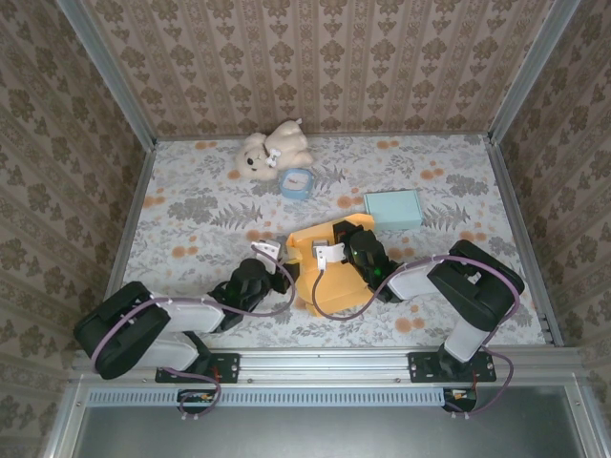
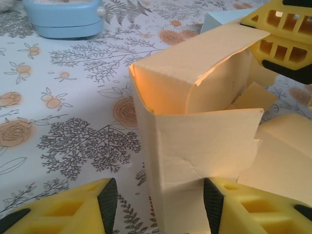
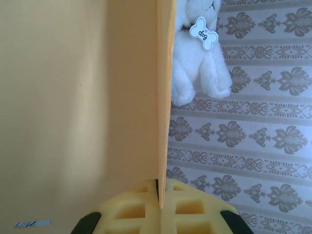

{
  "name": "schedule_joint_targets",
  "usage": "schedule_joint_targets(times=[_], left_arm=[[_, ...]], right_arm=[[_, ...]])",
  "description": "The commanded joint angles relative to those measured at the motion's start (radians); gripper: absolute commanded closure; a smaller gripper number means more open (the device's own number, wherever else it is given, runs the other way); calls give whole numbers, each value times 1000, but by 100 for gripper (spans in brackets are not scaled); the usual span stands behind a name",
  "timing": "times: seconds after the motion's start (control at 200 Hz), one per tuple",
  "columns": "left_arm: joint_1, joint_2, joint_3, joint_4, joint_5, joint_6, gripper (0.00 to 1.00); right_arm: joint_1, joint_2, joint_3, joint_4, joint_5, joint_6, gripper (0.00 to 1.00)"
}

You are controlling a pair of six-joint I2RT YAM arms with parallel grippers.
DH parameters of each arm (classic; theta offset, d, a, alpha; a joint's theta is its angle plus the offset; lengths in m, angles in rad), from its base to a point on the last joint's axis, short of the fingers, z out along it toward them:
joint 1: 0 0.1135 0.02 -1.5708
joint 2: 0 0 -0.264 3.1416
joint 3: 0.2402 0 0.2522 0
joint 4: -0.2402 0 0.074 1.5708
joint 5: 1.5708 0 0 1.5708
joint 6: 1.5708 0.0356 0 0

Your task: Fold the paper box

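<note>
Right gripper [image 3: 160,202] pinches a panel [image 3: 83,97] of the paper box [image 2: 195,141], blocking half my view. Left gripper [image 2: 161,202] straddles the box's near corner, jaws apart, mid-table; its floor is hidden, one flap [image 2: 253,97] folded inside.

The paper box [image 2: 195,122] between the left gripper's [image 2: 160,200] fingers [image 2: 253,209] is matt yellow card, smooth but creased. Those fingers are matt yellow plastic moulded in a lattice, faced with black pads [image 2: 108,204]. Beyond them the table cover [image 2: 73,122] looks matt and printed, the pale blue object [image 2: 63,17] has a smooth, glossy plastic shell, and past the right gripper [image 3: 159,191] the toy dog [image 3: 200,63] is fluffy white plush.
</note>
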Motion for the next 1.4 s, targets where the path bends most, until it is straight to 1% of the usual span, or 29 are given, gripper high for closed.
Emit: schedule_joint_targets(times=[0.0,0.135,0.315,0.53,0.74,0.95,1.14,1.3,1.395], left_arm=[[-17,33,36,66,5,19,48],[-27,89,49,92,-5,26,53],[-26,126,56,103,-76,24,57],[-29,155,92,102,-73,37,60],[-41,212,109,167,-75,40,64],[-45,234,123,191,-137,34,71],[-46,248,155,185,-175,57,71],[-45,288,179,221,-205,74,71],[-46,318,197,244,-246,79,71]], right_arm=[[10,-10,-24,11,4,33,100],[19,-19,-29,24,10,51,100],[27,-18,-41,40,12,72,100],[31,4,-42,59,18,74,100],[30,58,-46,101,24,72,100],[34,74,-51,106,33,48,100],[37,85,-51,100,42,38,100],[42,103,-47,98,49,23,100],[44,109,-48,92,53,19,100]])
